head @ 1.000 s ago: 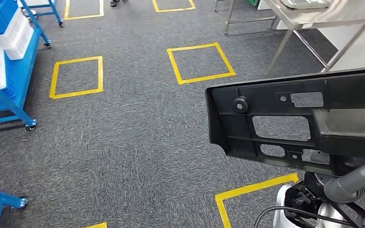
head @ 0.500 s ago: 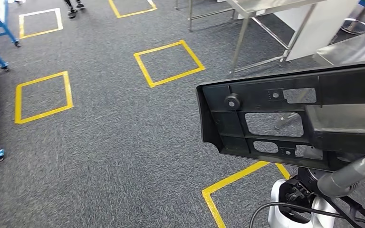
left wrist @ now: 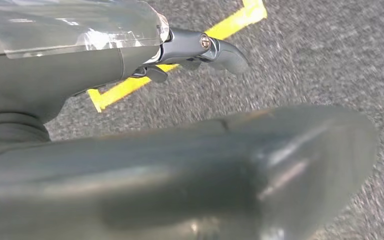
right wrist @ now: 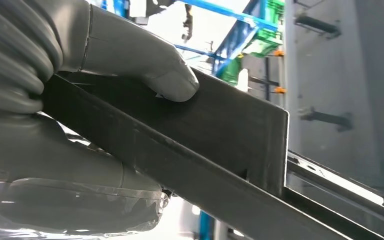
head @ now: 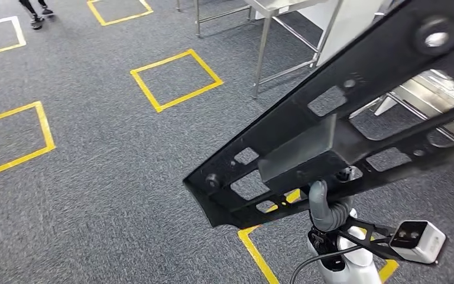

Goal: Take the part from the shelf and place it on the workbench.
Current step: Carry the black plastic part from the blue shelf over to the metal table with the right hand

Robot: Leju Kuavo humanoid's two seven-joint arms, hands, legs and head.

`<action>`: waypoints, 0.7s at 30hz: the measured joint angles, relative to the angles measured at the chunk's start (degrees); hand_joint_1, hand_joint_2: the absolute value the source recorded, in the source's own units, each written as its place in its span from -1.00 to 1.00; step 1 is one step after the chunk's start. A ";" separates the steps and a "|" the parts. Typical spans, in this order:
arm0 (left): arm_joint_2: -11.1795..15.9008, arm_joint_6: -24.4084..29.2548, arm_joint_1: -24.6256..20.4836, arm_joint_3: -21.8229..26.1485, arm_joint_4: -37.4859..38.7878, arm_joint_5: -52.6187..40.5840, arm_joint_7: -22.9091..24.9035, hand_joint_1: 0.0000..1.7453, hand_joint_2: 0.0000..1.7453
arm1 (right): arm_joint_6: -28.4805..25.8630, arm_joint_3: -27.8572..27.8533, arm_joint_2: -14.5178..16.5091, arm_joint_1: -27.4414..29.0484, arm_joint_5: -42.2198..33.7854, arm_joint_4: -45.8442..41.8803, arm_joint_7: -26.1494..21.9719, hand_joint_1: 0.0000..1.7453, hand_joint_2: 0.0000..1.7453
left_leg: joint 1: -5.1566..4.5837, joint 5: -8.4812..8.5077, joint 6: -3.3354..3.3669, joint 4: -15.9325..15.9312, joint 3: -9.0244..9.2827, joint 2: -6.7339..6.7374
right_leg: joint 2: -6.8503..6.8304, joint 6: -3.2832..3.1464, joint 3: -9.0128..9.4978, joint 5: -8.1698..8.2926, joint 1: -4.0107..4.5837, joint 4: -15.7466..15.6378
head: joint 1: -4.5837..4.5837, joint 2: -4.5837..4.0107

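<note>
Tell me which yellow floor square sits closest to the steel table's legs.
The complete yellow square at upper centre, just left of the steel table. The others lie farther off: one at the left edge, two cut off along the top.

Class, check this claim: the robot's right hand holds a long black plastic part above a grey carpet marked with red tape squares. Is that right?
One detail is wrong: the tape squares are yellow, not red, as the head view shows. The rest stands: the right hand holds the long black plastic part above the grey carpet.
</note>
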 joint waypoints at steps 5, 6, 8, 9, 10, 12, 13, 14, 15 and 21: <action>-0.19 -0.02 -0.37 0.03 0.00 -0.13 -0.19 -1.00 -1.00 | 1.21 3.93 -4.63 -6.52 -3.27 6.14 2.23 1.00 1.00 | -0.55 -0.83 -1.13 0.00 0.79 2.88 | -3.02 -1.48 6.07 4.09 1.24 -12.44 | 0.00 0.00; -0.20 -0.02 -0.54 0.04 0.00 -0.13 -0.26 -1.00 -1.00 | 1.26 4.76 -5.35 -7.45 -3.57 7.30 2.51 1.00 1.00 | -0.57 -0.98 -1.39 -0.03 0.96 3.34 | -2.33 -1.71 6.07 4.16 1.14 -12.57 | 0.00 0.00; -0.26 -0.07 -0.78 0.04 0.00 -0.14 -0.38 -1.00 -1.00 | 1.27 6.01 -6.38 -8.78 -3.84 8.93 2.85 1.00 1.00 | -0.42 -2.02 -1.98 1.24 0.70 2.14 | -1.25 -2.21 6.26 4.34 0.79 -12.92 | 0.00 0.00; -0.29 -0.11 -0.77 0.07 0.00 -0.09 -0.44 -1.00 -1.00 | 1.29 6.60 -6.64 -9.53 -3.91 9.58 3.01 1.00 1.00 | -0.32 -3.30 -2.26 3.42 -0.25 0.82 | -0.72 -2.49 6.37 4.45 0.59 -13.08 | 0.00 0.00; -0.33 -0.14 -0.67 0.13 0.00 -0.02 -0.47 -1.00 -1.00 | 1.37 7.25 -6.78 -10.37 -4.00 10.21 3.25 1.00 1.00 | -0.19 -4.98 -2.46 6.79 -1.87 -0.67 | -0.16 -2.68 6.41 4.49 0.51 -13.12 | 0.00 0.00; -0.35 -0.11 -0.36 0.50 0.00 0.25 -0.50 -1.00 -1.00 | 1.66 8.92 -7.01 -12.42 -4.64 12.06 4.61 1.00 1.00 | -0.13 -7.88 -2.68 14.64 -6.02 -1.96 | 1.26 -2.89 6.41 4.48 0.53 -13.05 | 0.00 0.00; -0.36 -0.07 -0.27 0.75 0.00 0.43 -0.50 -1.00 -1.00 | 1.80 9.80 -7.11 -13.54 -5.12 13.23 5.61 1.00 1.00 | -0.13 -7.98 -2.71 16.79 -7.45 -2.09 | 2.07 -2.90 6.42 4.47 0.55 -12.99 | 0.00 0.00; -0.36 -0.02 -0.23 0.98 0.00 0.59 -0.51 -1.00 -1.00 | 1.91 10.62 -7.19 -14.71 -5.65 14.44 6.60 1.00 1.00 | -0.13 -6.88 -2.66 16.67 -7.88 -2.14 | 2.88 -2.88 6.46 4.43 0.57 -12.90 | 0.00 0.00; -0.36 0.01 -0.26 1.16 0.00 0.73 -0.51 -1.00 -1.00 | 1.93 11.24 -7.26 -15.85 -6.04 15.51 7.34 1.00 1.00 | -0.11 -4.77 -2.55 14.21 -7.22 -2.34 | 3.66 -2.81 6.52 4.36 0.55 -12.78 | 0.00 0.00; -0.42 -0.05 -0.28 2.21 0.00 1.34 -1.09 -1.00 -1.00 | 1.84 13.17 -7.58 -20.42 -8.29 19.62 7.92 1.00 1.00 | 0.07 1.05 -1.28 1.25 -2.35 -6.19 | 7.13 -1.13 5.60 4.27 0.20 -12.11 | 0.00 0.00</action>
